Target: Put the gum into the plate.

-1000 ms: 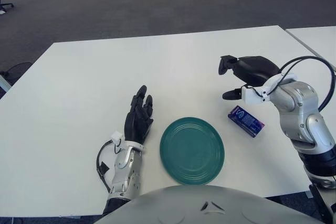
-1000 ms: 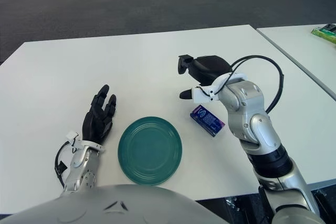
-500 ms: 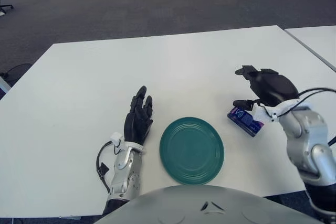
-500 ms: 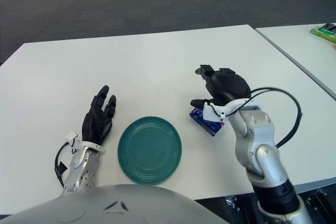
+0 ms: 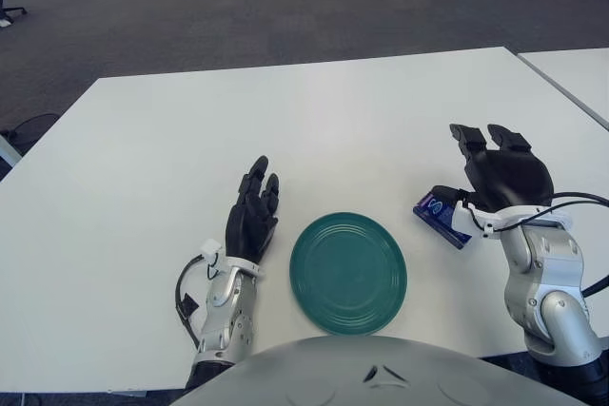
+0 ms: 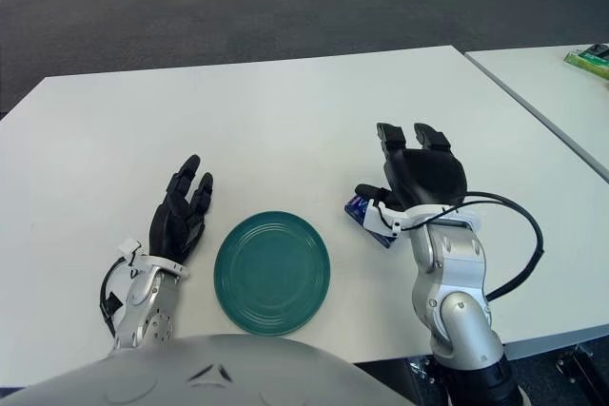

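A dark blue gum pack (image 5: 440, 218) lies flat on the white table (image 5: 285, 130), just right of the round green plate (image 5: 348, 272). My right hand (image 5: 495, 173) hovers over the pack's right end with its black fingers spread upward, the thumb (image 6: 369, 193) reaching down beside the pack; part of the pack is hidden behind the thumb and the white wrist mount. The fingers are not closed on it. My left hand (image 5: 251, 218) shows to the left of the plate, fingers extended, holding nothing. The plate is bare.
A second white table (image 6: 552, 83) stands to the right across a narrow gap, with a green item (image 6: 590, 59) on it at its far edge. Dark carpet lies beyond the table.
My right hand has swung from behind the gum pack toward me and to the right, turning its fingers upward, and now sits over the pack's right end. The left hand, plate and pack stayed put.
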Tool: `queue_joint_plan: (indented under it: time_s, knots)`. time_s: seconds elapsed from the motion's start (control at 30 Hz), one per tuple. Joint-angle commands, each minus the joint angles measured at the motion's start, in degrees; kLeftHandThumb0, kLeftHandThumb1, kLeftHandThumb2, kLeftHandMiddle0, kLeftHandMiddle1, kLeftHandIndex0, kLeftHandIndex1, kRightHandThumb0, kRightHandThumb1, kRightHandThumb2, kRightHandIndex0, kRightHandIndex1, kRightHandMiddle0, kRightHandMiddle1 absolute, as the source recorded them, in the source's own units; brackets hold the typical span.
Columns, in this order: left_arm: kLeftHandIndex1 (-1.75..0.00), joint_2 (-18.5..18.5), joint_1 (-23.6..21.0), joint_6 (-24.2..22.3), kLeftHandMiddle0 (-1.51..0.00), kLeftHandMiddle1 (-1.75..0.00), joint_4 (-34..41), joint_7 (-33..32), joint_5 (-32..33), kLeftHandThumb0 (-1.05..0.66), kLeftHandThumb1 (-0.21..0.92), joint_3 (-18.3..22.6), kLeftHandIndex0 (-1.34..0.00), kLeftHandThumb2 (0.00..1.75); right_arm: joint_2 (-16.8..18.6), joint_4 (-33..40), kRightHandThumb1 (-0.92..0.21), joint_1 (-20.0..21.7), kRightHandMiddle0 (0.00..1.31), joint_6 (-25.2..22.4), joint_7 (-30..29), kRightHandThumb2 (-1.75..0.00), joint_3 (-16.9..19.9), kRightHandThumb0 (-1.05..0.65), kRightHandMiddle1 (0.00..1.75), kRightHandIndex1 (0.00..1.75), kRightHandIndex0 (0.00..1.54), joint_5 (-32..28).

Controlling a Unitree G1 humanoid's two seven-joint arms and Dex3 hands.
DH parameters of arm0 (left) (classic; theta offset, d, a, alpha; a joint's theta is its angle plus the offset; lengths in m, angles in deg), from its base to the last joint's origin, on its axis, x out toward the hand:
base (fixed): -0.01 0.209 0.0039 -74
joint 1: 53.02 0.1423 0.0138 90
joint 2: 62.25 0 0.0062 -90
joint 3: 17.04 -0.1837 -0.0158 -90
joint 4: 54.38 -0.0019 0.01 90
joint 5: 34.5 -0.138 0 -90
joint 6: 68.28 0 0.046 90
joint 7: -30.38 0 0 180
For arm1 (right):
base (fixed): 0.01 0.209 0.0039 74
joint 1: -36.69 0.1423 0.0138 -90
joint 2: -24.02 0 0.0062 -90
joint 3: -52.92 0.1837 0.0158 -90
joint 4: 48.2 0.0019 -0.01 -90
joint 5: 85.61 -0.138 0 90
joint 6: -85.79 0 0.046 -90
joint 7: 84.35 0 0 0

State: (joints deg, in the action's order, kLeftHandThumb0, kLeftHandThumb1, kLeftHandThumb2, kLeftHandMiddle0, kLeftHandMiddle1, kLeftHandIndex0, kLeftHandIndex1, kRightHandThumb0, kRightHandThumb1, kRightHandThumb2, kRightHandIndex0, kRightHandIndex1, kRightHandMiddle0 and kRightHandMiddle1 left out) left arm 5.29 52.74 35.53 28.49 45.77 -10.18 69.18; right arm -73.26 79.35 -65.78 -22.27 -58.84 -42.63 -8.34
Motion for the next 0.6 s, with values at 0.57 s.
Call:
queue_joint_plan:
  time_s: [0.57]
  knots:
    - [-0.31,-2.08,2.87,-3.74,0.0,0.0,0.67,-0.64,-0.02,-1.05,0.92,-0.27,0.0,0.95,4.5,0.62,-0.92,-8.09,0.0,0.1,1.28,-0.78,1.86,-1.05,0.0,0.01,0.04,1.53]
